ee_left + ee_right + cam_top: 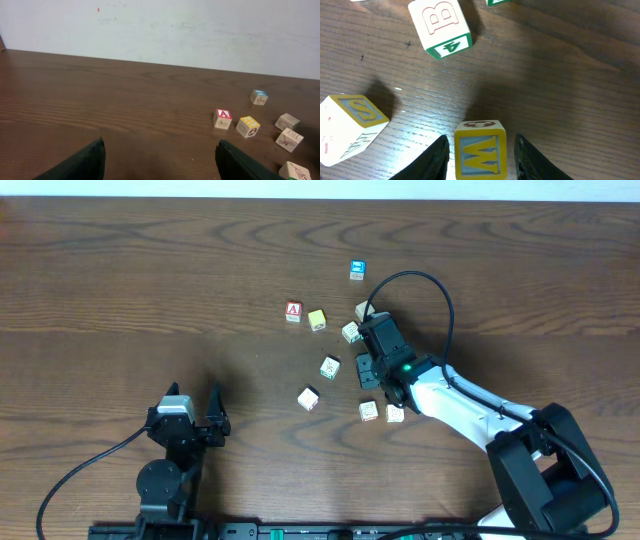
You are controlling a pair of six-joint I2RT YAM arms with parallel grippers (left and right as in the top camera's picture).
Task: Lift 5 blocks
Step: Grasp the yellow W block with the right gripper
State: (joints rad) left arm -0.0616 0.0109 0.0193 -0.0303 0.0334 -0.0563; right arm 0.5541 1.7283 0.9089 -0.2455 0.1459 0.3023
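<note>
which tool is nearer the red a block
Right. The right tool is just right of the red A block and slightly nearer the robot base; the left tool sits far off to its left.

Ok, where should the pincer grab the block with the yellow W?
Probably the two flat sides of the W block that face the fingers, coming down from above. It sits squarely between the right pincer's fingers, with bare table either side, so closing straight in should pinch parallel faces.
</note>
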